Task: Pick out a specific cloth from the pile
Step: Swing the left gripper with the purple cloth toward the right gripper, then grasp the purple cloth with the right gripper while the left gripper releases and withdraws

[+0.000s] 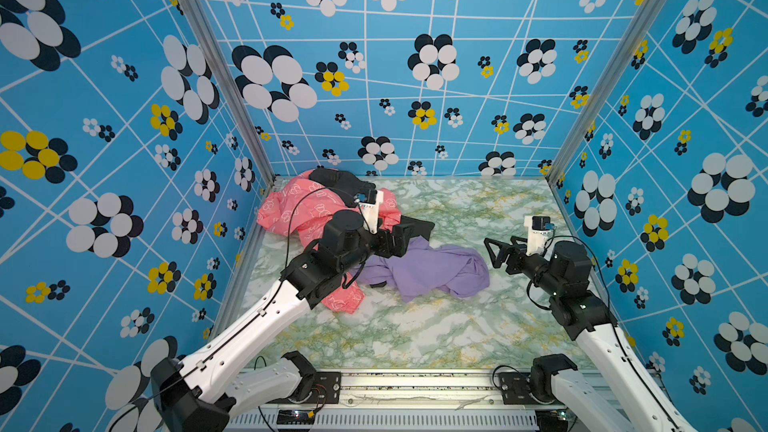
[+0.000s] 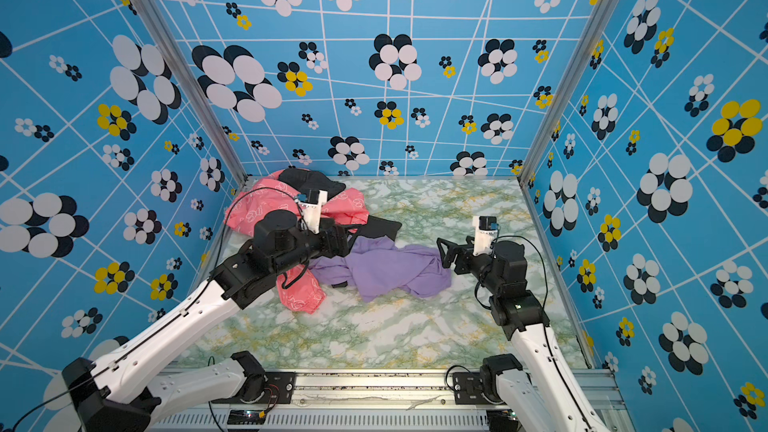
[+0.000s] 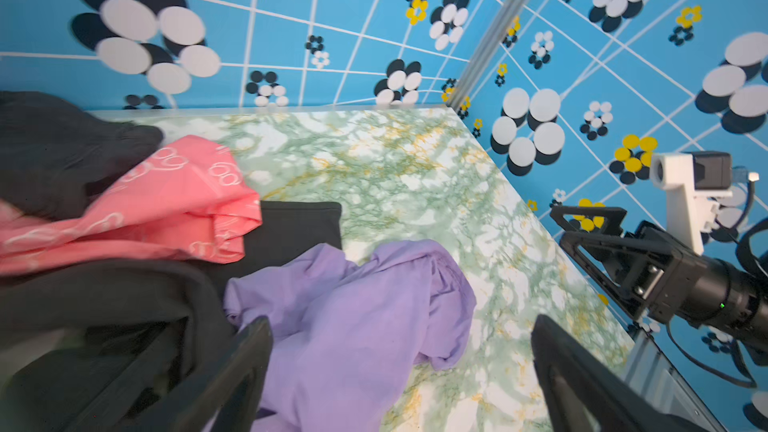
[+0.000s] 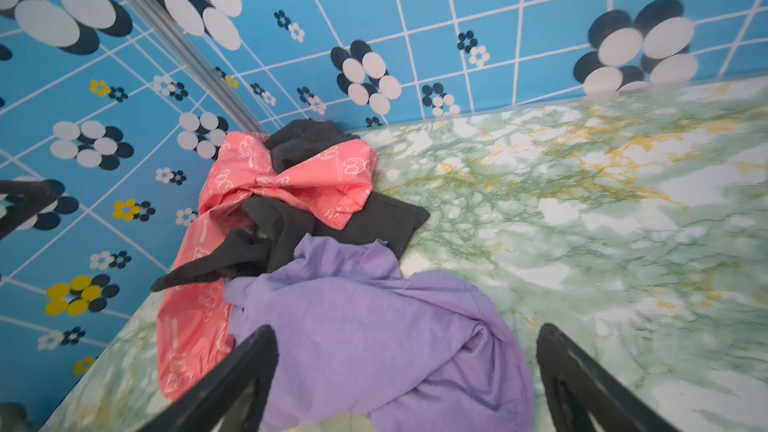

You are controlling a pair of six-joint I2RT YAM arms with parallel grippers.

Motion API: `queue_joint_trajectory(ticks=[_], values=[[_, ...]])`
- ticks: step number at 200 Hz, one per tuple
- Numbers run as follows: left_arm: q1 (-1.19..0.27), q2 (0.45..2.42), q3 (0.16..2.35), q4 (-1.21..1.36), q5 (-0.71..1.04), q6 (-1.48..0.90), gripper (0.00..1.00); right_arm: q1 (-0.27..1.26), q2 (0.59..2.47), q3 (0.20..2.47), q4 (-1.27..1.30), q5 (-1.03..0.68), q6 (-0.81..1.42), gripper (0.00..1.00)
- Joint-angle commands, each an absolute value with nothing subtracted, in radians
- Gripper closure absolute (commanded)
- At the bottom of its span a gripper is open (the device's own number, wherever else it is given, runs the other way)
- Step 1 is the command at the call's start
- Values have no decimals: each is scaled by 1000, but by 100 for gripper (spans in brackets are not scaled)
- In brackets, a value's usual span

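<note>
The lavender cloth (image 1: 432, 272) (image 2: 386, 268) lies crumpled on the marble table, beside the pile and touching its near edge. The pile (image 1: 299, 205) (image 2: 266, 205) is a coral-pink printed garment with black garments (image 1: 336, 180) over and under it. My left gripper (image 1: 397, 238) (image 3: 403, 322) is open over the cloth's (image 3: 353, 317) left end, nothing between its fingers. My right gripper (image 1: 492, 253) (image 4: 407, 329) is open too, just right of the cloth (image 4: 365, 326), pointing at it and holding nothing.
Blue flowered walls enclose the table (image 1: 478, 326) on three sides, with metal posts (image 1: 266, 160) in the back corners. A black garment's flat corner (image 1: 419, 226) sticks out behind the cloth. A metal rail (image 1: 415, 384) with both arm bases runs along the front edge.
</note>
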State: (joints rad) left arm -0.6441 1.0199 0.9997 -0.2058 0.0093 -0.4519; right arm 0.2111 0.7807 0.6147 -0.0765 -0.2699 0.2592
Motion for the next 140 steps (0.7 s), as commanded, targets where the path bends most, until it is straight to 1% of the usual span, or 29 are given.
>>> queue_joint_trajectory(ticks=[1, 36, 81, 114, 140], values=[[-592, 931, 889, -263, -51, -546, 1, 302, 830, 680, -124, -241, 172, 1], [-537, 807, 787, -334, -84, -623, 1, 497, 981, 768, -194, -143, 51, 1], [-502, 797, 782, -383, -80, -641, 1, 711, 1228, 916, -245, -10, -26, 2], [-494, 814, 801, -373, -76, -638, 1, 814, 1407, 1020, -269, 47, -29, 1], [-491, 820, 808, -380, -68, -635, 1, 853, 1543, 1106, -296, 66, 14, 4]])
